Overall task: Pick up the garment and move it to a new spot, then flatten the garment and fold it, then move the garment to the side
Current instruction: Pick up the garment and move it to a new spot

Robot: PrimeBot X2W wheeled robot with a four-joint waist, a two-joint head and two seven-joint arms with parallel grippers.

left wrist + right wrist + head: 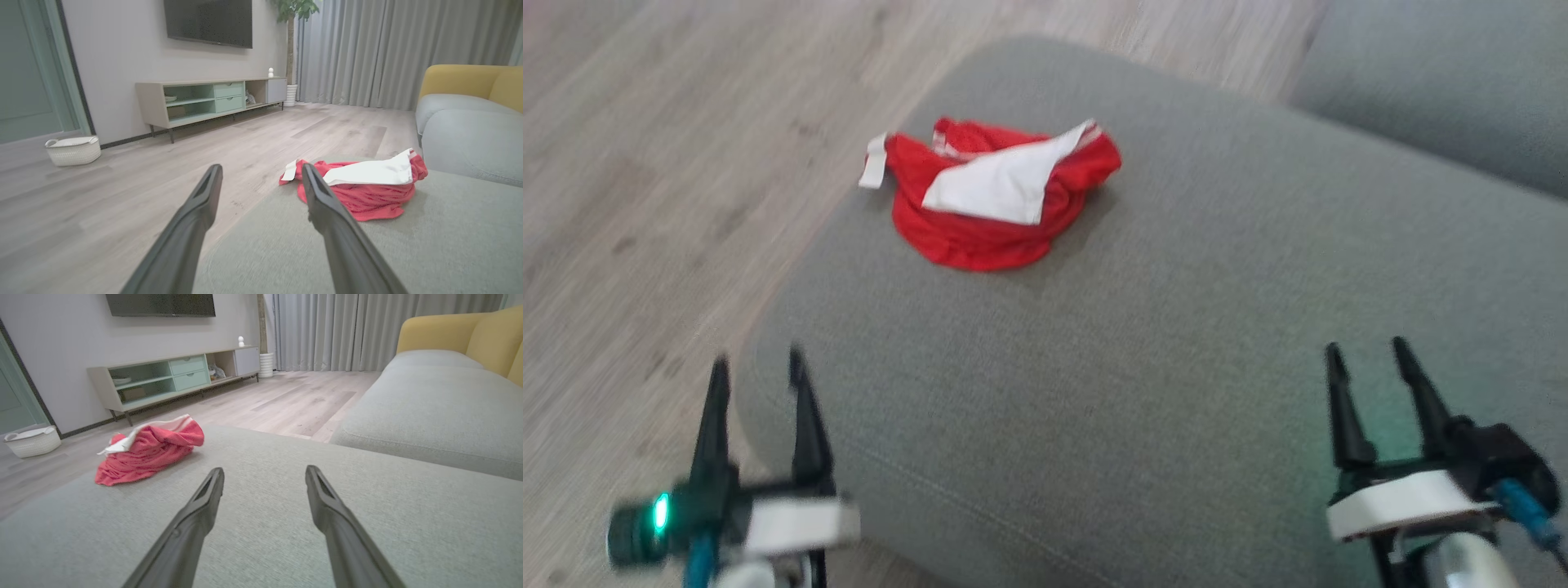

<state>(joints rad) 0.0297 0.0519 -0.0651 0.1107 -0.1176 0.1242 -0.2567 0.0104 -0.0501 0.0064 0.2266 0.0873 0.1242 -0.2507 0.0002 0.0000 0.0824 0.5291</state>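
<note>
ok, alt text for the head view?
A crumpled red and white garment lies on a grey cushion, near its far left edge, with wood floor beyond. The left end effector and right end effector sit open at the bottom corners, short of the garment, holding nothing.
</note>
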